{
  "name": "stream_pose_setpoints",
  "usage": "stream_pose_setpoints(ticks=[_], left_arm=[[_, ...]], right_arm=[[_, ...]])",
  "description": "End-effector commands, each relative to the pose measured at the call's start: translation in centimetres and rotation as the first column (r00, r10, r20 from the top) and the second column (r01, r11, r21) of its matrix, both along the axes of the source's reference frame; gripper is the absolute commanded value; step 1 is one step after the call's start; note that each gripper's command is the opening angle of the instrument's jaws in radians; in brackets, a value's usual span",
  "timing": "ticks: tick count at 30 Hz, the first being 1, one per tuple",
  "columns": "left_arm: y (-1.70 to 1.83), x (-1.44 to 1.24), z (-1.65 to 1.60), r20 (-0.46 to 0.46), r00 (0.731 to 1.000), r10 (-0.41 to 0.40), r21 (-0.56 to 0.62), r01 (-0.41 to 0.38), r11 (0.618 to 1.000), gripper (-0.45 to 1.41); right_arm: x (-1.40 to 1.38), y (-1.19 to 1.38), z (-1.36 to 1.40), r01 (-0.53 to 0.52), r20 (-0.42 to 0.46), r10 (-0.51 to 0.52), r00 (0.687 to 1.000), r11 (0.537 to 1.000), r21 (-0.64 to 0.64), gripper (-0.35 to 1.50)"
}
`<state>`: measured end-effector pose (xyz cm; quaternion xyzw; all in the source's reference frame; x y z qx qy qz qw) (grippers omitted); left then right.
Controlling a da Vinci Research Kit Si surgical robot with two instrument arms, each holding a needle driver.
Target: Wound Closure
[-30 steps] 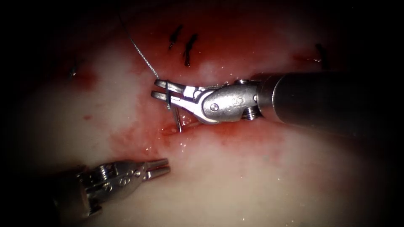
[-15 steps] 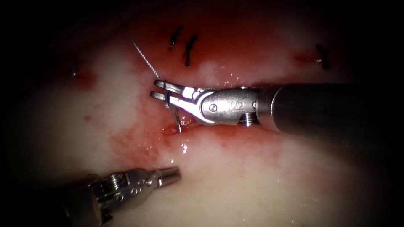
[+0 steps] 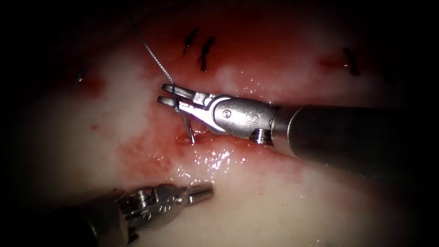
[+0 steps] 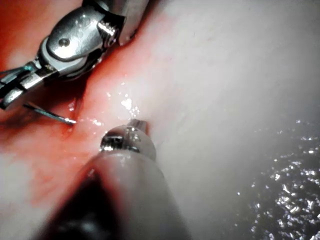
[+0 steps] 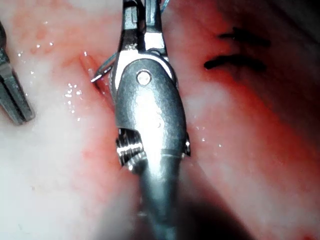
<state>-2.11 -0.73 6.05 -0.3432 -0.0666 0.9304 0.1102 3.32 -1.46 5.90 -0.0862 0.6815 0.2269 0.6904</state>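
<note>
While the tissue [image 3: 256, 201] takes up most of the endoscope view, we record it as pale, with red fluid [image 3: 151, 142] pooled around the cut [image 3: 215, 137], which runs roughly left to right under the right tool. Dark stitches [image 3: 206, 52] sit above the cut, and another [image 3: 351, 61] lies far to the right.

Next in size, the right tool [image 3: 168, 95] enters from the right, its shaft lying nearly level, its tip toward the left. We find its fingers [image 3: 176, 90] pinching the needle [image 3: 186, 127] close to its thread end. The needle's long axis runs steeply downward from the fingers, leaning slightly right, and its point reaches across to the lower lip of the cut, where the bright tip is still in view. In the left wrist view the needle [image 4: 49, 114] shows as a thin dark shaft against the red surface below the right tool [image 4: 15, 87].

The left tool [image 3: 203, 193] lies below the cut, well apart from the needle, tip directed to the right. We note its fingers [image 3: 201, 192] pressed together and holding nothing.

The thread [image 3: 153, 57] rises from the right tool's fingers up and to the left in a nearly straight line.
</note>
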Motion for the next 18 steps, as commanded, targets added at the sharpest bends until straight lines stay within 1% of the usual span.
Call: stream_pose_setpoints(ticks=[1, 6, 12, 18], left_arm=[[-0.01, -0.04, 0.09, 0.001, 1.0, -0.003, 0.004, 0.003, 1.0, 0.16], [0.01, -0.04, 0.17, 0.001, 1.0, -0.002, -0.003, 0.002, 1.0, 0.16], [-0.01, -0.05, 0.23, 0.015, 1.0, 0.006, 0.0, -0.006, 1.0, 0.09], [-0.02, -0.02, 0.28, 0.021, 1.0, 0.014, -0.003, -0.013, 1.0, 0.09]], right_arm=[[0.08, -0.02, 0.06, 0.001, -0.002, -0.001, 1.0, 1.0, 0.0, -0.35], [0.08, -0.01, 0.06, 0.001, -0.013, -0.001, 1.0, 1.0, 0.018, -0.35], [0.07, 0.0, 0.05, -0.004, -0.025, 0.005, 1.0, 0.999, 0.039, -0.35], [0.07, 0.0, 0.04, -0.007, -0.044, 0.009, 0.999, 0.998, 0.065, -0.35]])
